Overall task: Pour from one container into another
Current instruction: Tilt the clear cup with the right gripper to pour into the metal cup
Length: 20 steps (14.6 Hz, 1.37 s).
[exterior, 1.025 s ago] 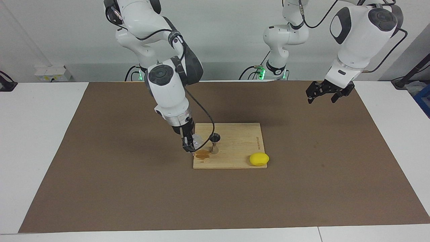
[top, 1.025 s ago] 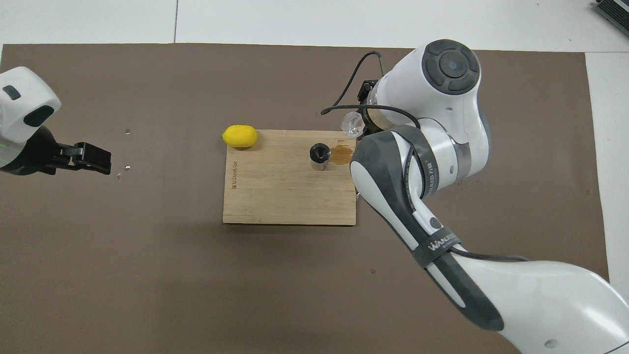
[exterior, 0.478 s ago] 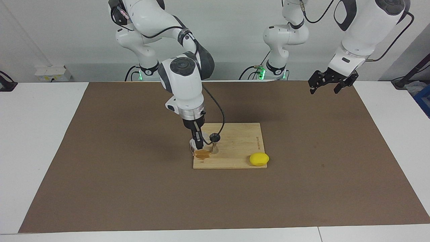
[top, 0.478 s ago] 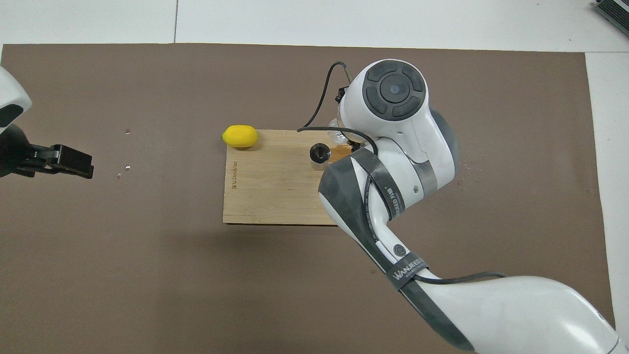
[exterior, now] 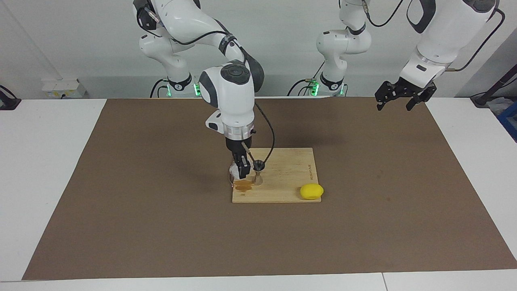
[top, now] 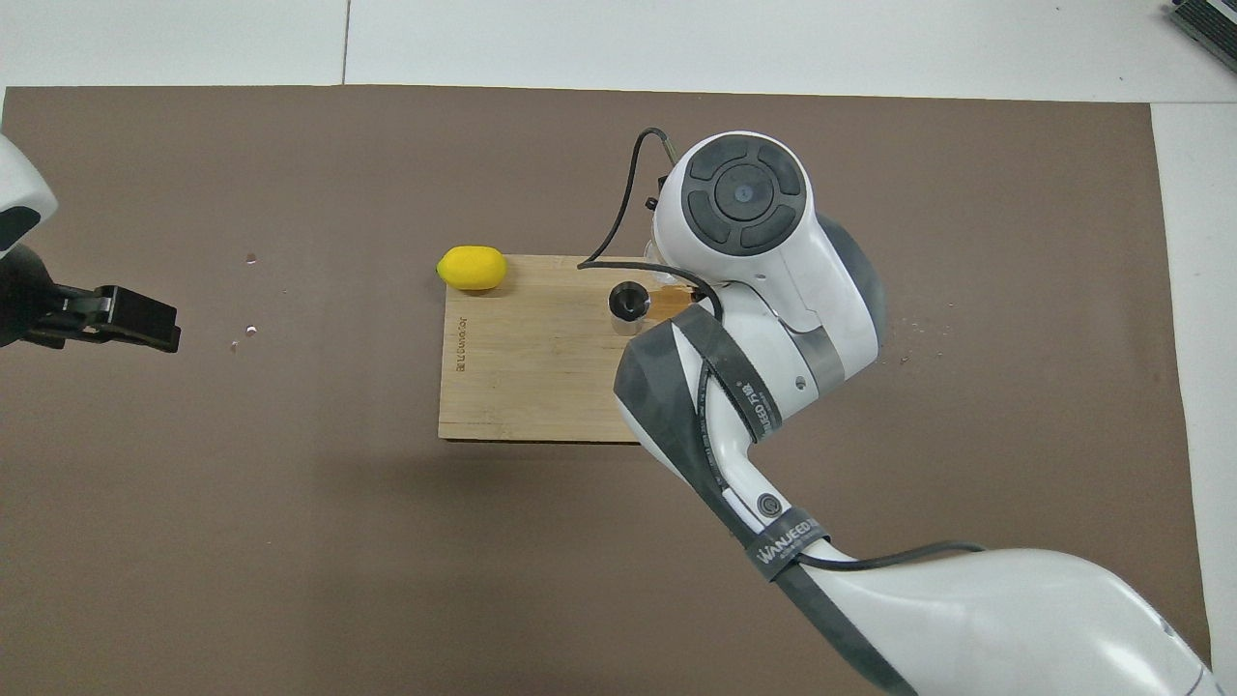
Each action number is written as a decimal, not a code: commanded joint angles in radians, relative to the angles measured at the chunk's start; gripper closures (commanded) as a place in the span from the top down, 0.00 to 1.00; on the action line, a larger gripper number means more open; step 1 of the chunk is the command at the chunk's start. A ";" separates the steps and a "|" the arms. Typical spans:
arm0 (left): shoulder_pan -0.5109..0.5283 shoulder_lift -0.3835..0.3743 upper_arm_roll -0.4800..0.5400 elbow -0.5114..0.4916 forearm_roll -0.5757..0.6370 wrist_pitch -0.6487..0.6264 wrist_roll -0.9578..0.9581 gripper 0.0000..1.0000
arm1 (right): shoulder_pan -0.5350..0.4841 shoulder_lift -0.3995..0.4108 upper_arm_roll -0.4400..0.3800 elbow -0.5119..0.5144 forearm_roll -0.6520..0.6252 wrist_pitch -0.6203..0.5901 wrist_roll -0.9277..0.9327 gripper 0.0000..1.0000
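Clear cup (exterior: 234, 173), gripped by right end effector (exterior: 242, 173), is held up over wooden board's (exterior: 282, 178) edge beside steel jigger (exterior: 258, 171), at its nine o'clock. Left end effector (exterior: 402, 97) hangs released, waiting.

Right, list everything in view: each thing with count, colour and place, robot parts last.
Mat: one, brown, covering the table.
Cutting board: one, light wood, mid-mat.
Jigger: one, steel, upright on the board.
Clear cup: one, see-through, beside the jigger, in the right gripper.
Spill: one, brown, on the board by the cup.
Lemon-like lump: one, yellow, at the board's corner farthest from the robots.
Right gripper: black, shut on the clear cup.
Left gripper: black, open, waiting above the mat.
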 commanded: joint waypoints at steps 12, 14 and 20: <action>-0.006 -0.007 0.006 -0.008 -0.007 -0.020 0.012 1.00 | 0.054 0.007 0.006 -0.018 -0.182 -0.021 0.017 0.00; -0.006 -0.007 0.006 -0.008 -0.007 -0.020 0.012 1.00 | 0.068 0.001 0.006 -0.025 -0.190 -0.025 0.017 0.00; -0.004 -0.007 0.006 -0.008 -0.007 -0.020 0.012 1.00 | 0.073 -0.005 0.007 -0.028 -0.233 -0.056 0.011 0.00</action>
